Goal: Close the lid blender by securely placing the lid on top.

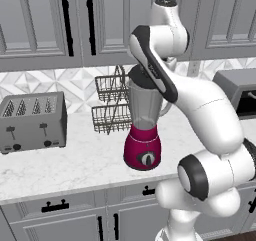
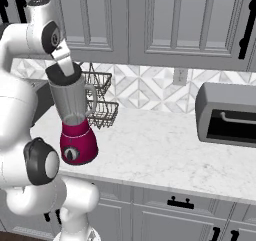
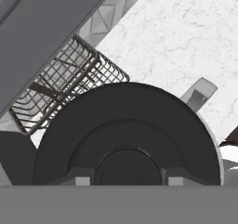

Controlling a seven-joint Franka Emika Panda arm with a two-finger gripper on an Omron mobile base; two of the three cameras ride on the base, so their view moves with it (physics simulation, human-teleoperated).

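Observation:
The blender stands on the marble counter, a magenta-red base [image 1: 143, 152] with a black dial under a tall clear jar [image 1: 145, 105]; it also shows in the right base view [image 2: 75, 120]. The black round lid [image 2: 64, 74] lies across the jar's rim, slightly tilted. In the hand view the lid [image 3: 128, 125] is a big dark disc with a raised centre knob, and the jar handle [image 3: 199, 92] sticks out beyond it. My gripper [image 3: 128, 177] comes down from above, its fingertips [image 3: 83, 179] pressed on either side of the knob, shut on the lid.
A grey toaster [image 1: 32, 122] sits at the counter's left. A two-tier wire rack [image 1: 112, 102] stands right behind the blender. A grey oven-like appliance [image 2: 227, 115] occupies the right. Upper cabinets [image 2: 150, 20] hang close behind the hand.

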